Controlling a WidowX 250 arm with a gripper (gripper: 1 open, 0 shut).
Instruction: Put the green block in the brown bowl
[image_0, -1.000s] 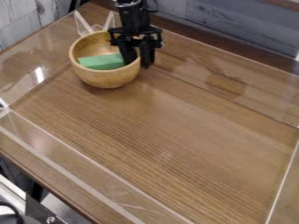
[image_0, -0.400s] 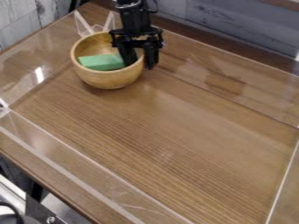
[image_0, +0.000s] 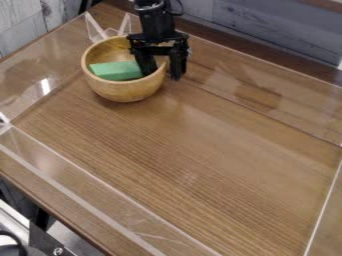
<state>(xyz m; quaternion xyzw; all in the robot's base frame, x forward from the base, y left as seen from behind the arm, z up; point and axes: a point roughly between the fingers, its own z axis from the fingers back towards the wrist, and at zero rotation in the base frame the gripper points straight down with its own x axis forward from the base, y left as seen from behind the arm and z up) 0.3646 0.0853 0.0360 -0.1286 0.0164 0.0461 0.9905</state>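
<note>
The near table (image_0: 201, 160) edge and a dark fixture at the bottom left are cut off. Farther back stands the brown bowl (image_0: 123, 88), the green block (image_0: 116, 71) lying inside it (its right end hidden behind a finger). At the bowl's far right rim, the gripper (image_0: 158, 57) hangs spread wide, holding nothing.

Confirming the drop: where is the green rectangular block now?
The green rectangular block lies inside the round brown wooden bowl, upper left of the camera view.

A wooden table (image_0: 201, 160) carries the brown bowl (image_0: 124, 88) near its far-left corner.
</note>
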